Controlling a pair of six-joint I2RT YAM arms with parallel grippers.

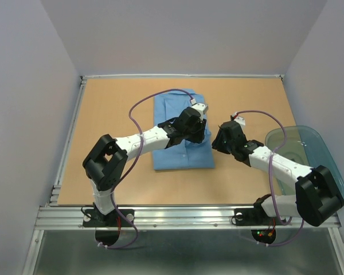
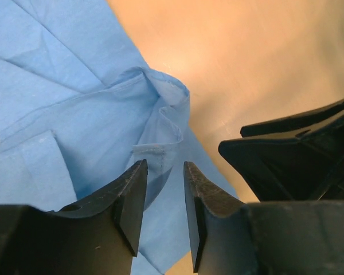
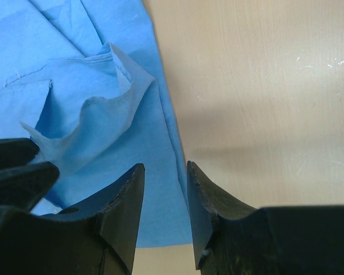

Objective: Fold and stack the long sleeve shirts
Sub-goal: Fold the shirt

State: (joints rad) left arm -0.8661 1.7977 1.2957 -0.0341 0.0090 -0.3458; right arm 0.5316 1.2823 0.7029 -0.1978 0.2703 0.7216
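Your left gripper (image 1: 202, 130) hangs over the right edge of the one light blue shirt (image 1: 172, 109), which lies folded flat in the middle of the table (image 1: 114, 109). Your right gripper (image 1: 219, 141) sits just beside that edge, and one teal tub (image 1: 301, 130) stands at far right. From the left wrist you see two fingers (image 2: 132, 195) parted, clasping nothing, above a raised cloth fold. From the right wrist, its two fingers (image 3: 126, 200) are likewise parted and empty over the shirt's edge.

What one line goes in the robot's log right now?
shirt: folded, on table | left gripper: open, over shirt's right edge | right gripper: open, at that edge
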